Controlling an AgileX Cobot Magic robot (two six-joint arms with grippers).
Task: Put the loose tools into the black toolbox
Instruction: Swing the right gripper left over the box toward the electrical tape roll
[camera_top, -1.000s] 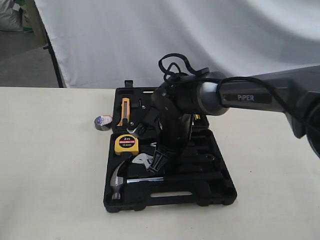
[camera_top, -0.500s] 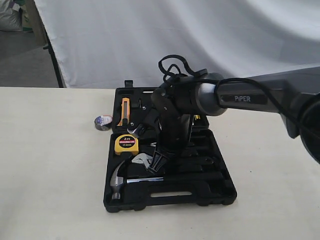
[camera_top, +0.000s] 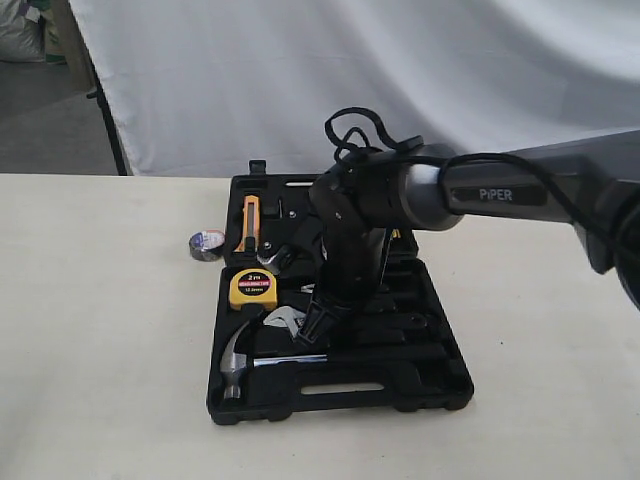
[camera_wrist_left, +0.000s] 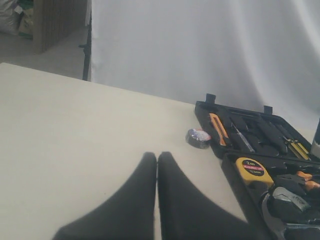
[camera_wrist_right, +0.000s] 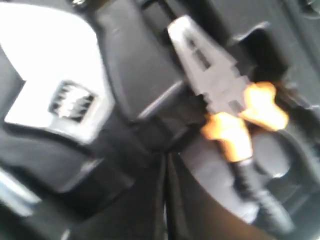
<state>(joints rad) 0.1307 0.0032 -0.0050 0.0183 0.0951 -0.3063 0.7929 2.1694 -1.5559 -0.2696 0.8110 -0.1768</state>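
Reference: clock directions are read in the exterior view, with 12 o'clock at the far side of the table (camera_top: 100, 350) and the dial centred on the black toolbox (camera_top: 440, 385).
Black toolbox: lies open mid-table, both halves flat, the slot handle on the near edge at 6 o'clock.
Hammer (camera_top: 236, 362): lies in the near half at 8 o'clock, silver head toward 9 o'clock and shaft running toward 3 o'clock along the handle edge.
Wrench (camera_top: 286, 322): silver jaw shows in the near half between 8 and 9 o'clock, just beyond the hammer head. Its handle end shows to the right of the right gripper.
Tape roll (camera_top: 206, 244): outside the case, on the bare table at 10 o'clock, just beside the wall of the far half.
Tape measure (camera_top: 253, 288): yellow, seated in the case at 9 o'clock.
Utility knife (camera_top: 249, 222): orange, in the far half at 11 o'clock.
Right gripper (camera_top: 318, 322): reaches in from 3 o'clock and points down into the near half, right beside the wrench jaw. In the wrist view its fingers (camera_wrist_right: 190, 210) are pressed together with nothing between them. The wrench head and the orange-handled pliers (camera_wrist_right: 220, 95) fill that view at close range, and contact cannot be told.
Left gripper (camera_wrist_left: 157, 158): fingers closed tip to tip and empty, over bare table, well apart from the tape roll.
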